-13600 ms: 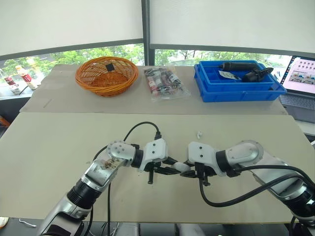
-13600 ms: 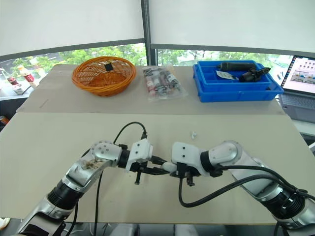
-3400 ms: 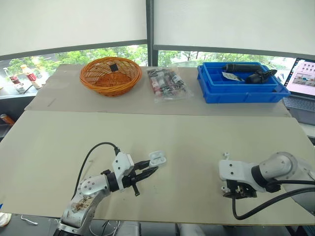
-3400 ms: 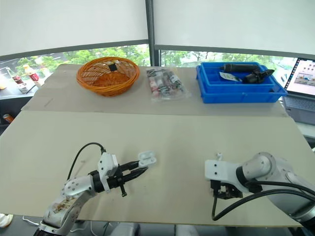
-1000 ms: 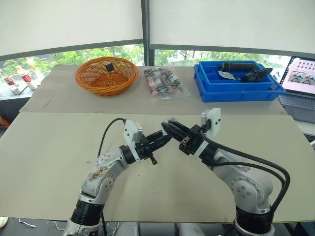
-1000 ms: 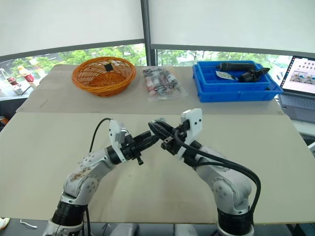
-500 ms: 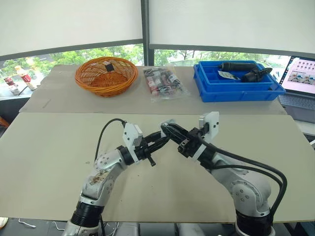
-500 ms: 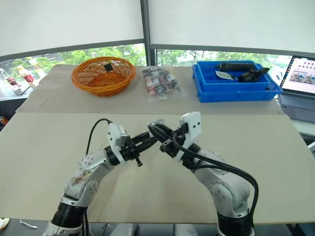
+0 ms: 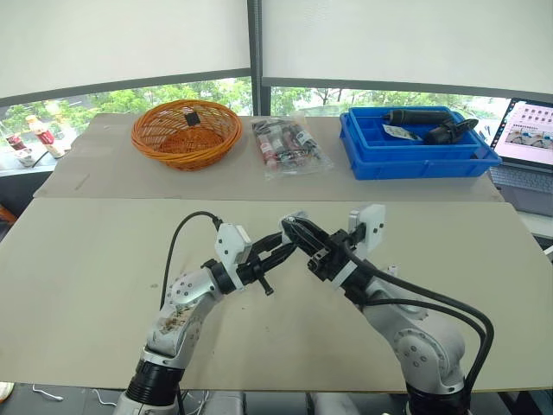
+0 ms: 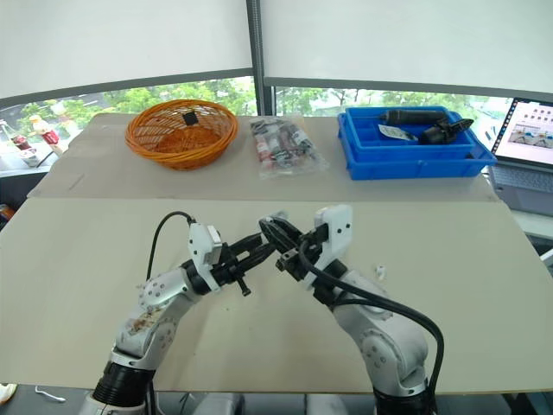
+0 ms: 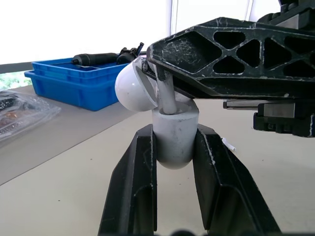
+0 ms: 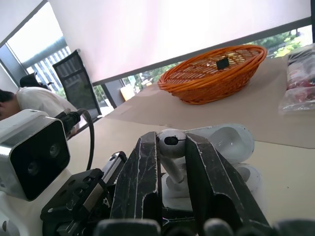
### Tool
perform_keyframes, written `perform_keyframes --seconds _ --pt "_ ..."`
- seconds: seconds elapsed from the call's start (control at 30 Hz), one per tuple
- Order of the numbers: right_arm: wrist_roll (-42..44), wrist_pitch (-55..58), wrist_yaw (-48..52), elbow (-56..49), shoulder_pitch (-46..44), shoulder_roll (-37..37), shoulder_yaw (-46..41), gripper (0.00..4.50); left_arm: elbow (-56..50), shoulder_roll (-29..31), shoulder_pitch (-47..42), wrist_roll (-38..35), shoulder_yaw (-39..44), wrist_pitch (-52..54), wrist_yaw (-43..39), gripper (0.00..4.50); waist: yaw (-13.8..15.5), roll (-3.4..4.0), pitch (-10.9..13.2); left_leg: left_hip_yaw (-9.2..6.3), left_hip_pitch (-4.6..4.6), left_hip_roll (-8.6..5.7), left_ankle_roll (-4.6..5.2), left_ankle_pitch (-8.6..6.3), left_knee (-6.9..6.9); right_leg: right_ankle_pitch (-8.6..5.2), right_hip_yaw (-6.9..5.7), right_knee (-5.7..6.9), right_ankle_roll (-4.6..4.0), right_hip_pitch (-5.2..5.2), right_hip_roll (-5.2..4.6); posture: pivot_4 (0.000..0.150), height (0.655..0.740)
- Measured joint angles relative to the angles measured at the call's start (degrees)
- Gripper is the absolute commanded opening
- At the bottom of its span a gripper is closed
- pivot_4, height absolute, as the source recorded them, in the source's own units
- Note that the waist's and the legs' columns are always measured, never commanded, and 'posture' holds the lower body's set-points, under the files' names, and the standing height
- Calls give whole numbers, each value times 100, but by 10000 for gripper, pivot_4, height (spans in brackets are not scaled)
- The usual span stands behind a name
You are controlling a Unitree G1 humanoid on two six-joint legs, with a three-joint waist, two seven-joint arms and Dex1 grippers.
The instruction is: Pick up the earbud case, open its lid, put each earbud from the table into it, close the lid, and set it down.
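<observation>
The earbud case [image 11: 174, 135] is being held above the worktop [image 9: 104, 259], at the centre of the head views, by the left gripper [image 9: 287, 242], its jaws being kept narrow on the case's lower body. The lid [image 11: 132, 88] is standing open. An earbud [image 12: 168, 142] is being pinched by its head in the jaws of the right gripper [image 12: 171, 138], its stem reaching into the open case. A small white piece [image 10: 378, 271], probably the second earbud, is lying right of centre. Both items are being judged light, hard and slippery; the case is best taken across its flat sides, clear of the hinge.
</observation>
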Motion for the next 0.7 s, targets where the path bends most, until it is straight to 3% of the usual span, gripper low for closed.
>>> perform_keyframes --seconds 0.47,0.53,0.7 --pt "-690 -380 54 -53 155 -253 417 3276 2 7 18 50 -25 88 29 5126 2 -1 0 0 0 0 0 0 0 0 0 -2 0 0 0 1500 7282" --pt "-752 -410 35 -54 165 -232 444 14135 3 9 17 57 -25 87 29 5126 2 0 0 0 0 0 0 0 0 0 0 -2 0 0 0 1500 7282" --pt "-876 -477 56 -124 202 -248 582 31063 6 10 17 70 -22 87 106 5126 2 -1 0 0 0 0 0 0 0 0 0 -3 0 0 0 1500 7282"
